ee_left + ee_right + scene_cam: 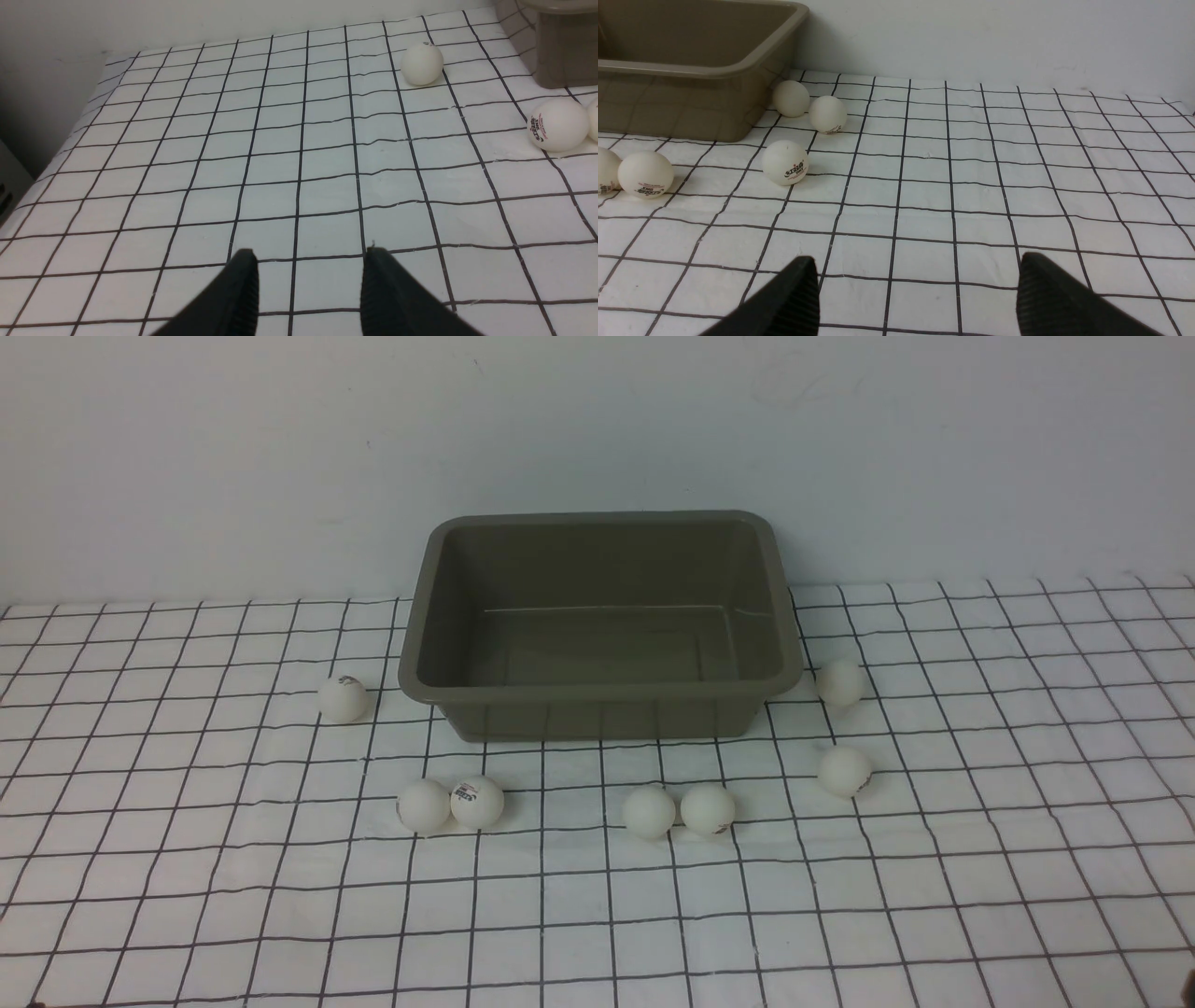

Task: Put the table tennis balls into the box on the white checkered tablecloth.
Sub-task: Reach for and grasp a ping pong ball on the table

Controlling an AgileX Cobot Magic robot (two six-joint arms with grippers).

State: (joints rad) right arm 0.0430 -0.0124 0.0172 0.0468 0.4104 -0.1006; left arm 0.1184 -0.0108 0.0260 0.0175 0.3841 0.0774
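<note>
The table tennis balls looked light, smooth and roll-prone, best pinched gently across the middle; the left gripper stood narrow and empty, the right gripper wide.

Lab-like setup: checkered tablecloth against blank wall.
</note>
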